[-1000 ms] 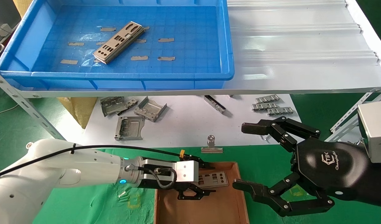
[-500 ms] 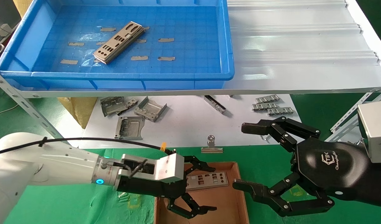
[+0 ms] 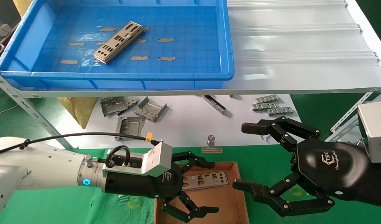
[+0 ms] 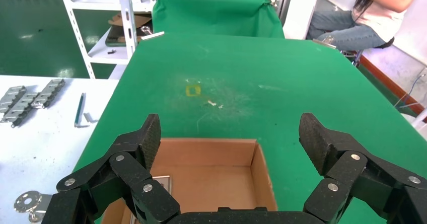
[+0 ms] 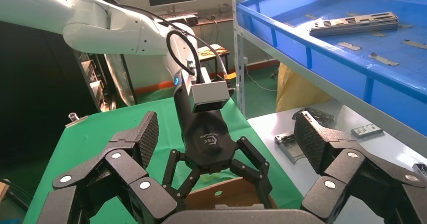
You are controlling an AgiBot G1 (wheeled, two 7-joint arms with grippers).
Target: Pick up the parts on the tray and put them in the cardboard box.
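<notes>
A stack of silvery punched plates [image 3: 119,42] lies in the blue tray [image 3: 116,75] on the upper shelf; it also shows in the right wrist view [image 5: 352,23]. One plate [image 3: 206,180] lies flat in the brown cardboard box [image 3: 221,202]. My left gripper [image 3: 211,186] is open and empty, well above the box's left part. In the left wrist view the open left gripper [image 4: 231,133] frames the box [image 4: 211,178] and the plate's corner [image 4: 162,181]. My right gripper [image 3: 241,155] hangs open and empty just right of the box.
Bent grey brackets [image 3: 134,115], linked metal strips [image 3: 271,105] and a binder clip [image 3: 211,146] lie on the lower white table. A white corrugated sheet [image 3: 302,46] lies right of the tray. Slanted shelf struts stand at both sides. A person [image 4: 367,17] sits beyond the green table.
My left gripper opened and let the plate go; the plate now lies in the box. The left gripper has turned and drawn back to the left. The right arm has not moved.
</notes>
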